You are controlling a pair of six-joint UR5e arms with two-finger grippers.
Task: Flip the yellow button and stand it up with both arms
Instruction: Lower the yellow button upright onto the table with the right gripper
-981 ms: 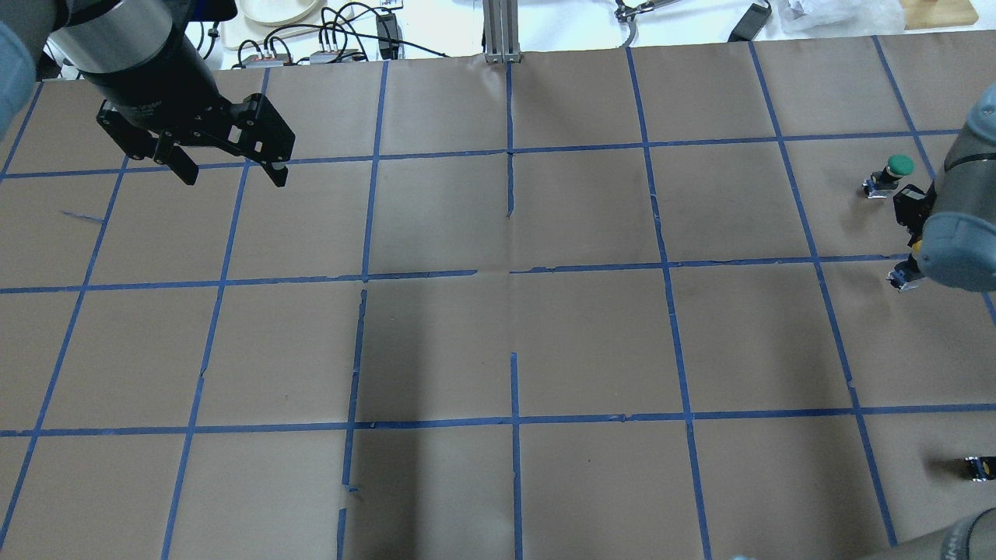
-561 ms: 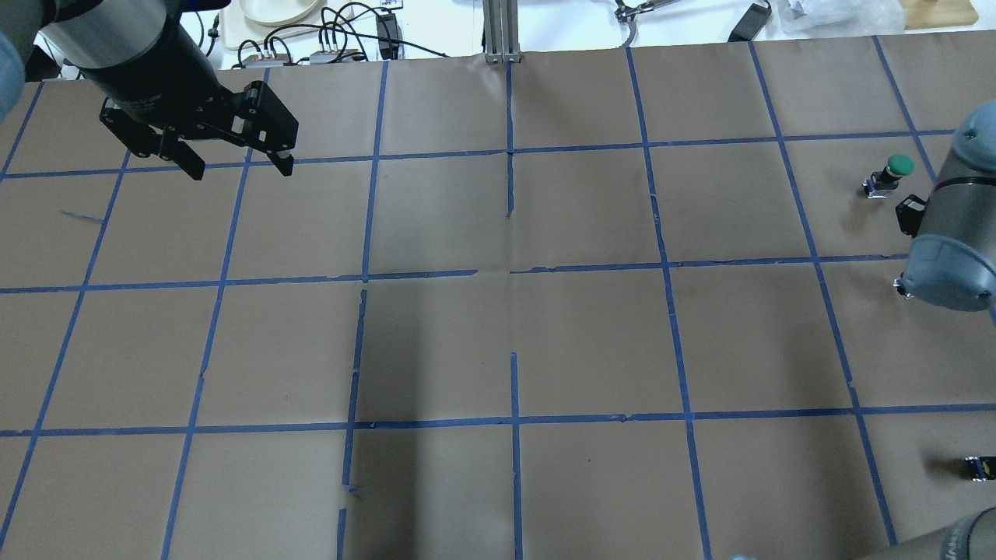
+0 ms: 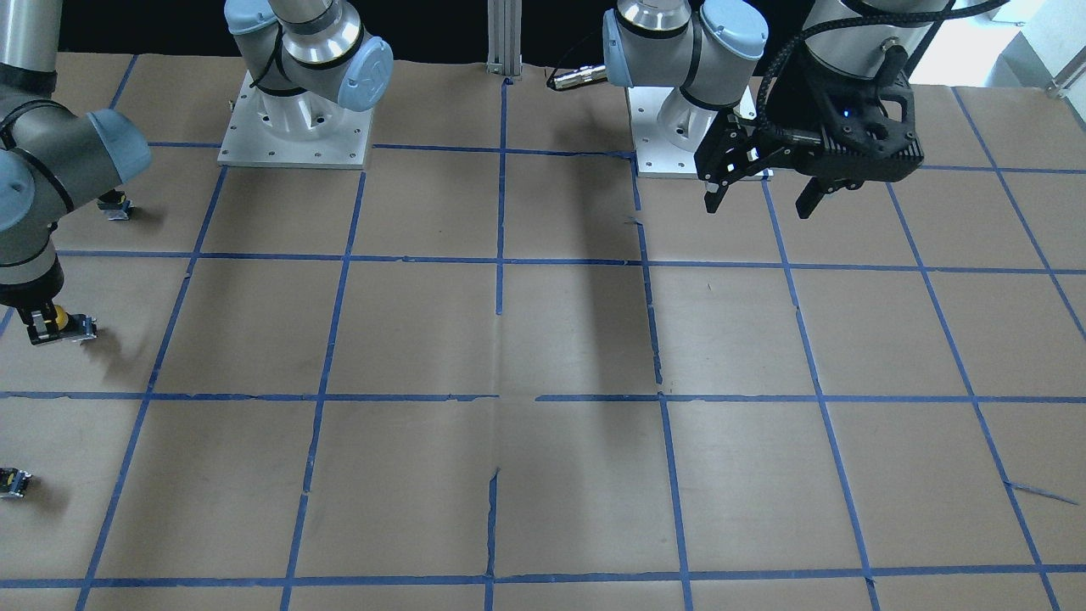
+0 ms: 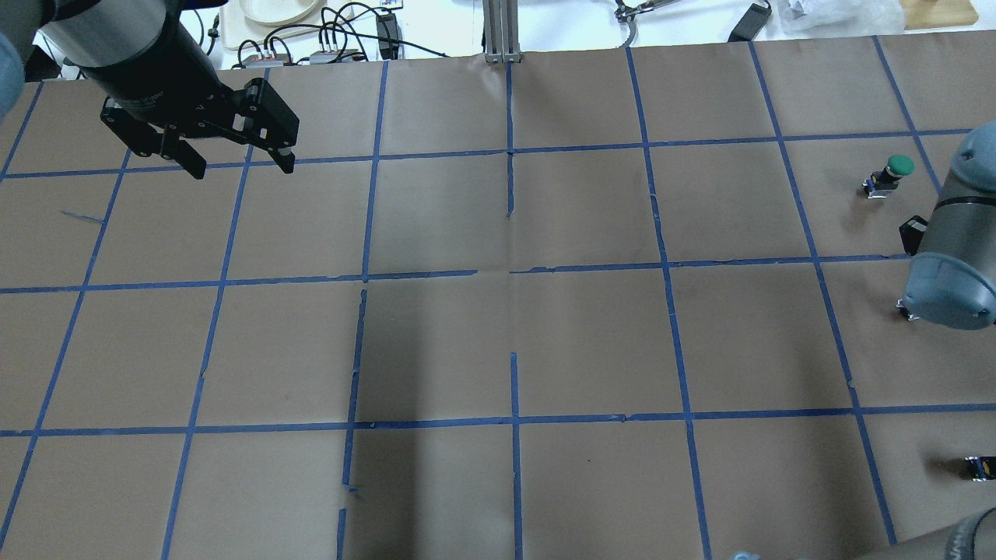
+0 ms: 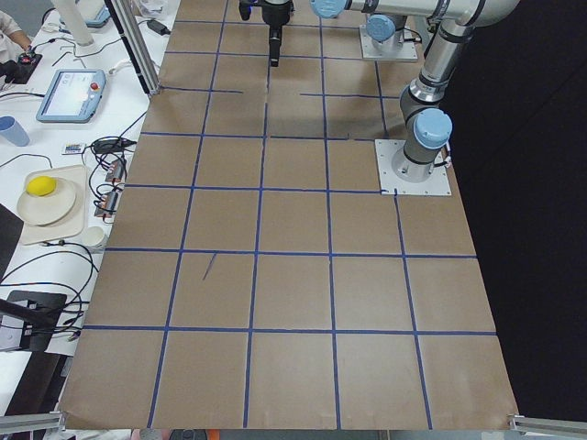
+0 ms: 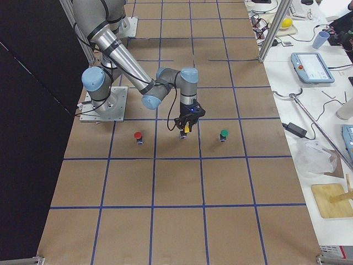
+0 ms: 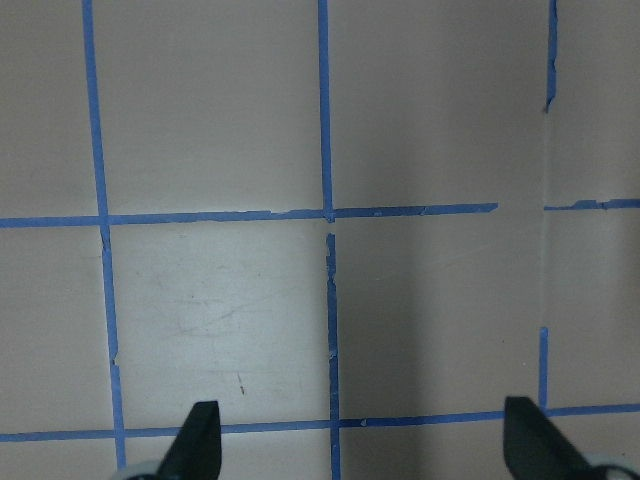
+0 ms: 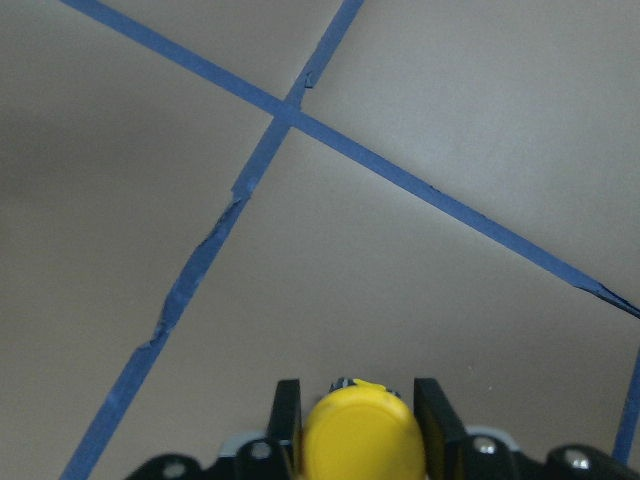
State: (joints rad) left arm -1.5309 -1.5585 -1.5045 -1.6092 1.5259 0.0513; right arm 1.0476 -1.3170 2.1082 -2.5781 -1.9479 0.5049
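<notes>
The yellow button [image 8: 360,442] sits between the two black fingers of my right gripper [image 8: 359,415], which is shut on its cap. In the front view the right gripper [image 3: 44,329] holds the button [image 3: 58,318] low over the table at the far left. The side view shows the button [image 6: 186,128] under the wrist. In the overhead view the right arm's blue joint cap [image 4: 951,286] hides the gripper. My left gripper [image 4: 237,165] is open and empty above the far left of the table; it also shows in the front view [image 3: 759,202].
A green-capped button [image 4: 895,171] stands beyond the right arm; it also shows in the side view [image 6: 224,134]. A red-capped button [image 6: 138,136] stands nearer the robot base. Brown paper with a blue tape grid [image 4: 513,280] covers the table. Cables and a plate lie past the far edge.
The right arm has moved toward the robot's side with the button, and now hides it from overhead. The left gripper has shifted slightly toward the far edge.
</notes>
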